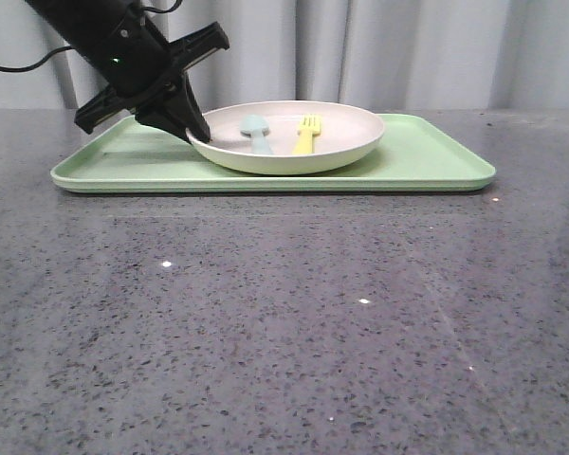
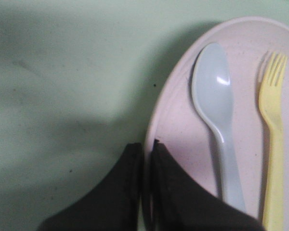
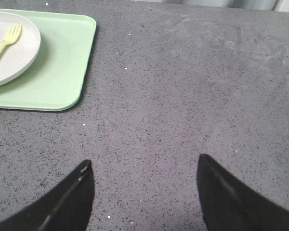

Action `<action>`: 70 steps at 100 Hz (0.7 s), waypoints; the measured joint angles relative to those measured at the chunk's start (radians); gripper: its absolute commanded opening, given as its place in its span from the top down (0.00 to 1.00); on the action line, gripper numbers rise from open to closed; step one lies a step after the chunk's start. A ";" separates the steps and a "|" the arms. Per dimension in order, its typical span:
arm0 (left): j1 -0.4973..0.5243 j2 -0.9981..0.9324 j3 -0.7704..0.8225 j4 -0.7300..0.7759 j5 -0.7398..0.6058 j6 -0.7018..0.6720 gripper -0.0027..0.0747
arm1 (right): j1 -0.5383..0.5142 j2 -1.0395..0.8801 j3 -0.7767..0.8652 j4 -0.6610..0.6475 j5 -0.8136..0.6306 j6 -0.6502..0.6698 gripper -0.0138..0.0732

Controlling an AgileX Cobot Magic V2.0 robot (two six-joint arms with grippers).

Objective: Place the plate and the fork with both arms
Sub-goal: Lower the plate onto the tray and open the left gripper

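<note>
Cream, matte and shallow, the plate (image 1: 289,137) sits on the light-green tray (image 1: 436,161), near its middle, carrying a yellow fork (image 1: 306,135) and a pale blue spoon (image 1: 258,134) side by side. Clamped on the plate's left rim by the left gripper (image 2: 145,159): fingers (image 2: 171,192) nearly together, one over the lip and one outside it, with only the rim's thickness between them. Looks like the end of the placing stage, with the plate already on the tray.

Best to let the plate settle flat before opening that pinch, since a one-sided hold on the rim invites tilting toward the free side. Worth releasing gently; smooth plastic cutlery would likely slide on a slope, and the fork lies loose. Fingers should clear the plate's lip before moving sideways.

Right gripper (image 3: 143,192) well apart from the tray, fingers spread wide over bare grey speckled counter (image 3: 192,96), holding nothing, free to take the fork.
</note>
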 measured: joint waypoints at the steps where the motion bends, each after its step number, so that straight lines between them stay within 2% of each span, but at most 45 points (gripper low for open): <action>1: 0.000 0.000 0.000 0.000 0.000 0.000 0.99 | 0.000 0.000 0.000 0.000 0.000 0.000 0.30; 46: 0.000 0.000 0.000 0.000 0.000 0.000 0.98 | 0.000 0.000 0.000 0.000 0.000 0.000 0.30; 60: 0.000 0.000 0.000 -0.002 0.000 0.000 0.87 | 0.000 0.000 0.000 0.000 0.000 0.000 0.30; 70: 0.000 0.000 0.000 -0.004 0.000 0.000 0.71 | 0.000 0.000 0.000 0.000 0.000 0.000 0.30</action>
